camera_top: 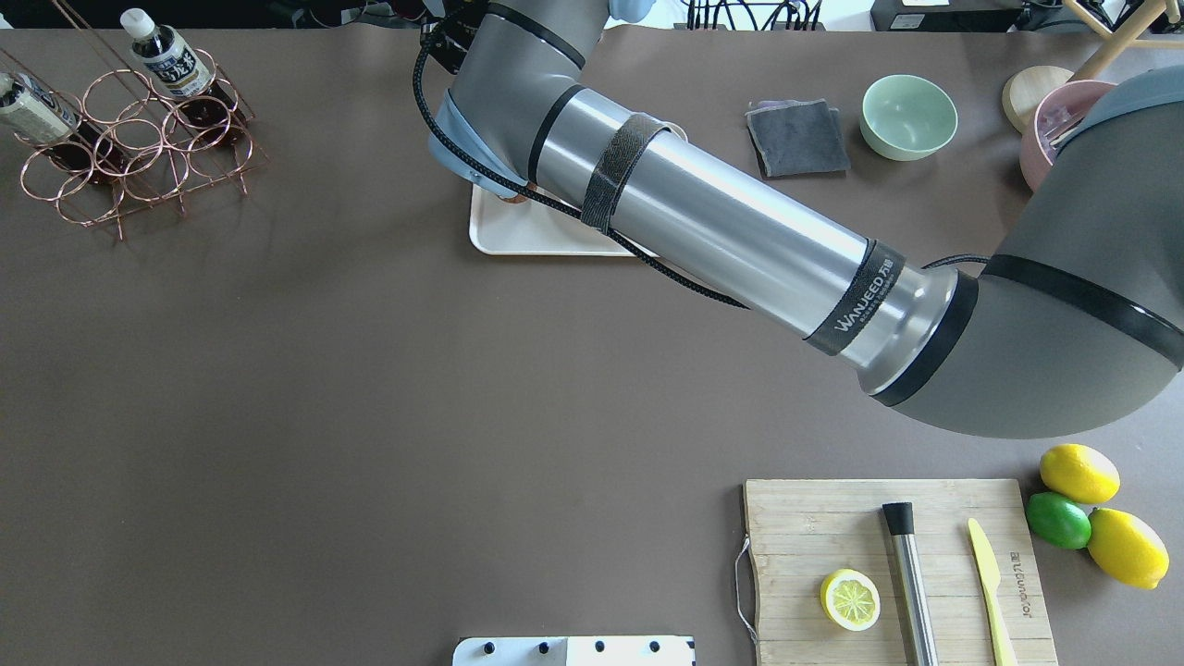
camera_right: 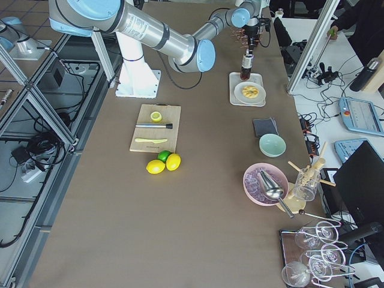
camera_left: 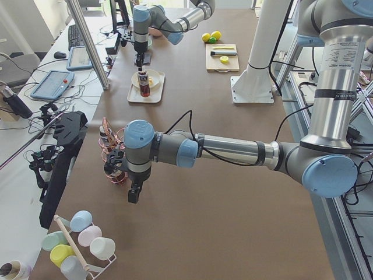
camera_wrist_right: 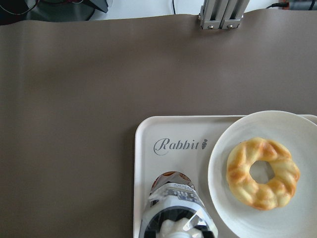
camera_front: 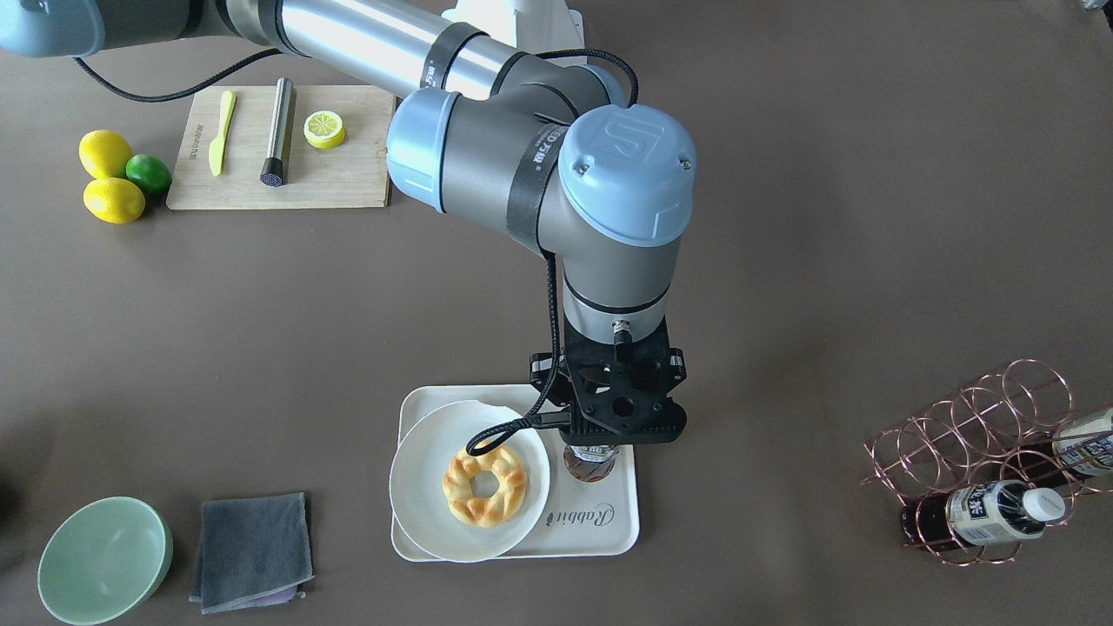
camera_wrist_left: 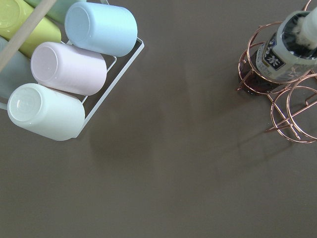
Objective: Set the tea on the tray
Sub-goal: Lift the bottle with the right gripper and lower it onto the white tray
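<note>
As the tea (camera_wrist_right: 173, 196) sits straight below my right fingers (camera_wrist_right: 147, 226), the next move is a vertical one.

- Right fingers clamped on the bottle's top. Cap end up, long axis upright, no lean I can make out.
- Base is over the tray (camera_wrist_right: 142, 163), on the bare strip betw. the plate (camera_wrist_right: 220, 158) and the tray's rim, just beside the "Rabbit" script.
- Plate w/ doughnut (camera_wrist_right: 262, 173) is close on one side. Bottle is near the plate edge but apart from it, as far as the wrist view shows.
- Can't tell whether the base touches the tray or hangs just above it. Side views are too small, and the front view is blocked by my own wrist.
- Judgement: placement nearly done. What's left is to settle straight down if not yet down, let go, then lift clear.
- Risk: any sideways pull could tip a tall, narrow bottle toward the plate.
- Left fingers (camera_left: 133, 195) are well apart from all this, over bare worktop (camera_wrist_left: 163, 173) near the rack (camera_top: 139, 153). Seen in a side view only, so can't tell if spread or closed.
- Right arm is the near one; left has no part in this.
</note>
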Controlling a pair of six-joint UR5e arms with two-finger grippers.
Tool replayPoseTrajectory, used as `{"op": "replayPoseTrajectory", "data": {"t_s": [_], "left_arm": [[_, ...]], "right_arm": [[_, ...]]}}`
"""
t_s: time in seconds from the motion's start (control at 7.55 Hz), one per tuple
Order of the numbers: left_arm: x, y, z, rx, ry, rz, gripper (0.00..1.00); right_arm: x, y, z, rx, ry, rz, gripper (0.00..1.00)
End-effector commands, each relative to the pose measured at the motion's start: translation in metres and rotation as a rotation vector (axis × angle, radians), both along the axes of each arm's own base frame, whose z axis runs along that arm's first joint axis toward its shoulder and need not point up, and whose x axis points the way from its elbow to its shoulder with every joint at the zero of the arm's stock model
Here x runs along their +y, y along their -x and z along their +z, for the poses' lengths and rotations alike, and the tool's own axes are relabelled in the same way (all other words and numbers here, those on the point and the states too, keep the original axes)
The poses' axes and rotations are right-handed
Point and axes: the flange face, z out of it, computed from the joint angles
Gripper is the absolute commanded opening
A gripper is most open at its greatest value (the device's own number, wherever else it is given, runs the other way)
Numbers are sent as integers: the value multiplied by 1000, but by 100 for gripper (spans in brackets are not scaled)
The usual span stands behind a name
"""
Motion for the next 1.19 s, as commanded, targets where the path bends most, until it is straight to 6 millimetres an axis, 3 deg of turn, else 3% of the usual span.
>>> {"op": "replayPoseTrajectory", "data": {"t_s": [0.0,0.4,0.66,0.79,1.06], "left_arm": [[0,0,0,0,0,0,98],[0,0,0,0,1,-1,98],[1,0,1,0,3,-1,98],[1,0,2,0,4,-1,98],[1,0,2,0,4,-1,98]], "right_arm": [[4,7,7,11,0,-1,0],[8,13,7,6,-10,3,0],[10,16,7,12,-15,11,86],[13,19,5,16,-24,16,98],[15,11,-12,-7,-38,20,99]]}}
